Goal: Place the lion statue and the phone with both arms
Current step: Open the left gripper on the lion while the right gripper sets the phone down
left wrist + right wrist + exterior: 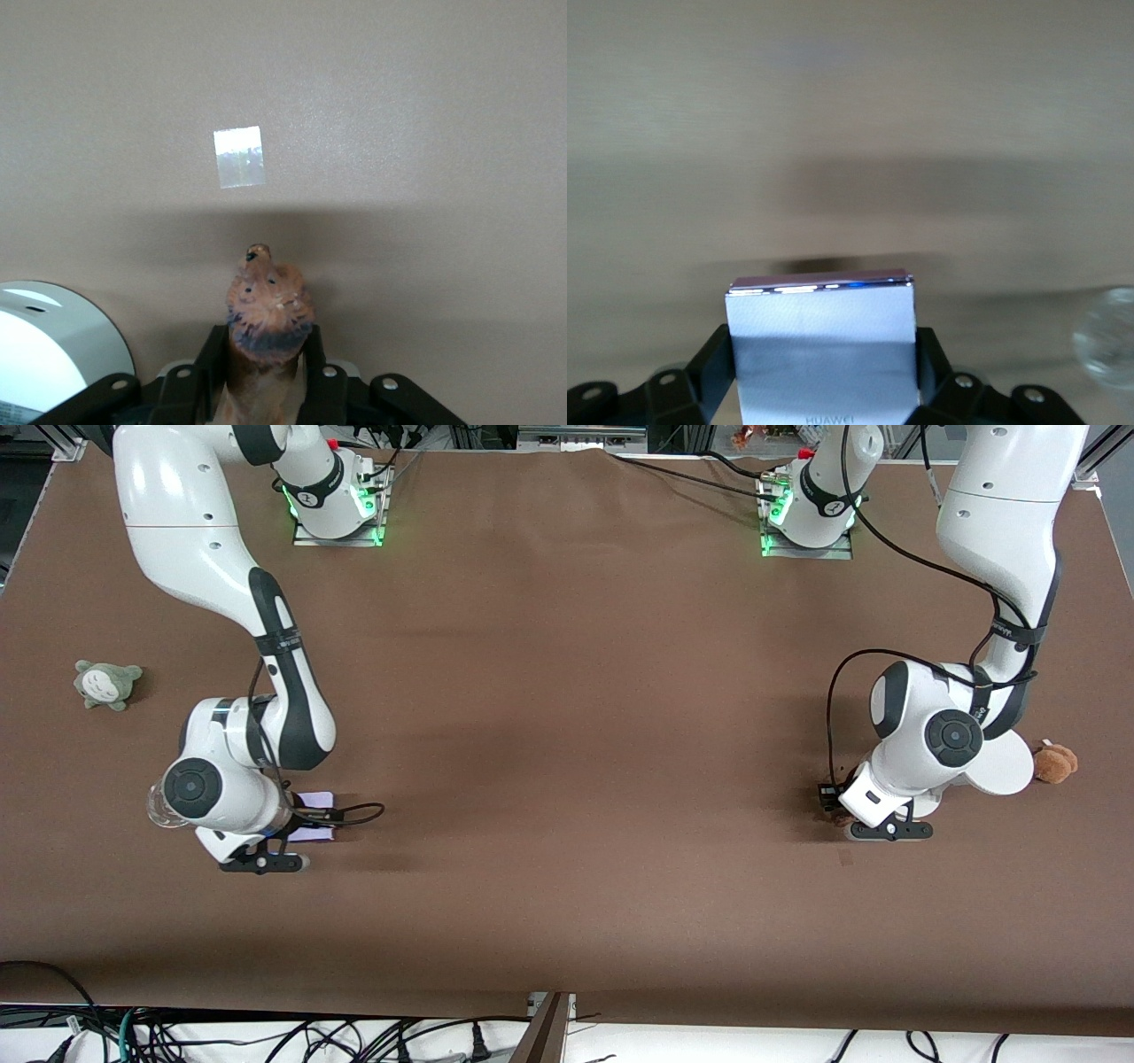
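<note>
The lion statue (266, 305), orange-brown with a dark band round its mane, stands between the black fingers (211, 359) of my left gripper (263, 343), which is shut on it. That gripper (873, 824) is low over the table at the left arm's end, and only a brown bit of the lion statue (839, 820) shows under the hand. The phone (822, 350), a pale lavender slab, is clamped in my right gripper (824, 347). My right gripper (275, 850) hangs low over the table at the right arm's end, with the phone (312, 828) partly hidden by the wrist.
A white stand disc (1003, 766) and a brown plush (1056, 763) lie beside the left hand; the disc (44, 354) is close to the fingers. A grey plush (106, 683) and a clear glass (1107, 350) are near the right arm. A small shiny square (239, 157) marks the cloth.
</note>
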You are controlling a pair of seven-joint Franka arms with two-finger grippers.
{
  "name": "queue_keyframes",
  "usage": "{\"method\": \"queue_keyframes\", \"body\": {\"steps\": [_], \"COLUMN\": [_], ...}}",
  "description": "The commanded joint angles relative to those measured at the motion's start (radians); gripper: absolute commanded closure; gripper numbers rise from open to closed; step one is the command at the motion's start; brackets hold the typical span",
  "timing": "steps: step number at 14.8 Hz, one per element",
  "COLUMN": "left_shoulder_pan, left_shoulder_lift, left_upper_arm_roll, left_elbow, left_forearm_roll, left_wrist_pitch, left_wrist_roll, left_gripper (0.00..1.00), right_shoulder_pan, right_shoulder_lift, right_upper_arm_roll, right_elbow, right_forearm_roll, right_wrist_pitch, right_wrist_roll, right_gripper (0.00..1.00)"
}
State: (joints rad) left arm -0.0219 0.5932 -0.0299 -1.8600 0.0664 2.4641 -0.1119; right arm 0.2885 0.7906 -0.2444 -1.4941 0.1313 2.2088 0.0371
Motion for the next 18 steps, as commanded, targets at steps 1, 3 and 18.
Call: {"method": "queue_keyframes", "body": {"steps": [1, 3, 18], "left_shoulder_pan": [0.011, 0.013, 0.014], "left_shoulder_lift": [-0.001, -0.001, -0.337], "left_upper_arm_roll": [-0.008, -0.008, -0.019], "left_elbow": [-0.001, 0.001, 0.002], "left_forearm_roll": [-0.019, -0.020, -0.105], "left_wrist_pitch": [0.012, 0.010, -0.434], "left_wrist_roll": [0.026, 0.026, 0.023], "left_gripper": [0.23, 0.00, 0.00], "right_shoulder_pan": [0.005, -0.002, -0.015], "right_shoulder_lift": [-0.033, -0.031, -0.014], "right_upper_arm_roll": [-0.030, -0.030, -0.030], "right_elbow": [-0.043, -0.052, -0.074], "right_forearm_roll": [0.005, 0.007, 0.007], "right_wrist_pitch": [-0.006, -0.003, 0.091], "right_wrist_roll": [-0.025, -0.014, -0.028], "right_gripper": [0.69, 0.69, 0.00]}}
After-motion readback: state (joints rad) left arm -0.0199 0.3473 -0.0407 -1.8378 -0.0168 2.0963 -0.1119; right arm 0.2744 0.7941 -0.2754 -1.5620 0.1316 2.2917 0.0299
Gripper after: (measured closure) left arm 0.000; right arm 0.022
